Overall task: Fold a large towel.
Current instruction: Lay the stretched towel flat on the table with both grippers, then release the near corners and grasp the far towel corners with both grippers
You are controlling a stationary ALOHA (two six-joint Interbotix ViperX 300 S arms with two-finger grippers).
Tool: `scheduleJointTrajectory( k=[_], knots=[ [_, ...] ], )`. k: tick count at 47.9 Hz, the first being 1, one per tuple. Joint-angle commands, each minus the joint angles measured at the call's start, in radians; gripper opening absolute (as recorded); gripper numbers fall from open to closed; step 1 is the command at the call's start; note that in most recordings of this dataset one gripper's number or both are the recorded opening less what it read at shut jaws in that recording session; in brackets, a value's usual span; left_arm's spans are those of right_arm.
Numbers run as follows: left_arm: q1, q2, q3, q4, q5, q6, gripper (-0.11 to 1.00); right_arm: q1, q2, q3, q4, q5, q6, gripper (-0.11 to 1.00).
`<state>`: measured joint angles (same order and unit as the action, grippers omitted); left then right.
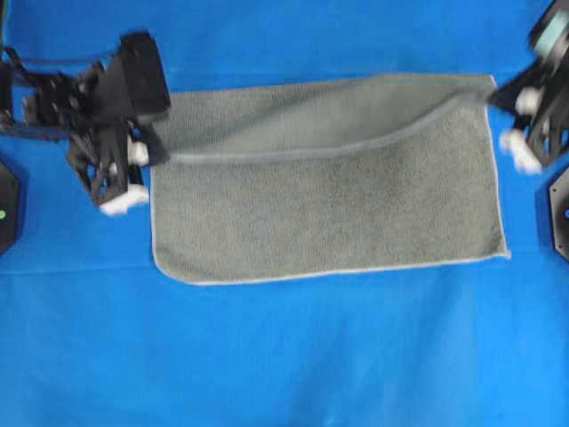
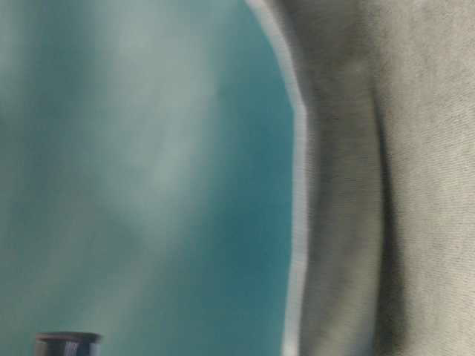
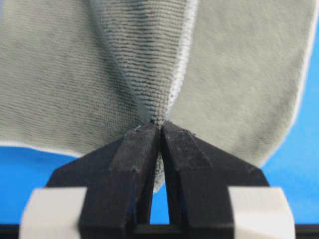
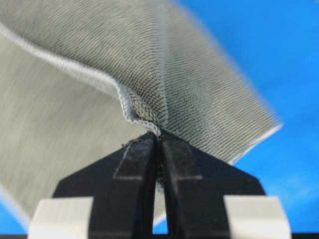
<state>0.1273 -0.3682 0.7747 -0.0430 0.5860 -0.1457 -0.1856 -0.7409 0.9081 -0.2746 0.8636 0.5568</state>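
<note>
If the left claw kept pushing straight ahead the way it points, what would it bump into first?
Only the towel: the left gripper is already pinched on its edge, and more grey-green cloth fills the view ahead. Beyond that, depth is unclear.

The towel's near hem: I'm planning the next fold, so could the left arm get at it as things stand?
Probably not right away. The left claw is shut on the towel at its far left corner. The near hem lies bare, with nothing on it, so the way looks free once it lets go.

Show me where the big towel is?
In the overhead view, the towel lies mid-table on the blue cloth, between both grippers pinching its far corners.
</note>
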Motion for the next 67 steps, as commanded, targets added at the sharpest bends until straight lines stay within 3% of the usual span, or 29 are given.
scheduleJointTrajectory(
  k=[1, 8, 17, 29, 42, 47, 52, 54, 57, 62, 67],
  knots=[
    [-0.054, 0.032, 0.028, 0.0, -0.061, -0.043, 0.02, 0.069, 0.031, 0.044, 0.061, -0.032, 0.002, 0.02],
    [-0.146, 0.127, 0.044, 0.002, -0.147, -0.104, 0.02, 0.138, 0.08, 0.137, 0.163, -0.15, 0.003, 0.02],
    [-0.239, 0.196, 0.035, 0.0, -0.196, -0.129, 0.02, 0.187, 0.114, 0.218, 0.259, -0.268, 0.003, 0.02],
    [-0.298, 0.207, 0.028, 0.002, -0.198, -0.236, 0.05, 0.247, 0.11, 0.241, 0.319, -0.293, 0.003, 0.02],
    [-0.316, 0.224, 0.015, 0.009, -0.229, -0.258, 0.17, 0.253, 0.14, 0.249, 0.314, -0.313, 0.002, 0.05],
    [-0.324, 0.224, 0.012, 0.009, -0.229, -0.256, 0.37, 0.261, 0.156, 0.242, 0.314, -0.307, 0.002, 0.32],
    [-0.331, 0.21, 0.011, 0.009, -0.218, -0.256, 0.66, 0.279, 0.141, 0.229, 0.314, -0.273, 0.0, 0.61],
    [-0.333, 0.199, 0.008, 0.009, -0.212, -0.256, 0.76, 0.284, 0.117, 0.21, 0.314, -0.245, 0.002, 0.67],
    [-0.331, 0.181, 0.003, 0.009, -0.196, -0.252, 0.82, 0.284, 0.078, 0.192, 0.31, -0.213, 0.0, 0.65],
    [-0.318, 0.137, 0.0, 0.023, -0.178, -0.23, 0.77, 0.281, 0.012, 0.166, 0.249, -0.186, 0.0, 0.61],
    [-0.236, 0.097, 0.005, 0.029, -0.186, -0.15, 0.73, 0.224, -0.041, 0.156, 0.101, -0.184, 0.005, 0.62]
  ],
)
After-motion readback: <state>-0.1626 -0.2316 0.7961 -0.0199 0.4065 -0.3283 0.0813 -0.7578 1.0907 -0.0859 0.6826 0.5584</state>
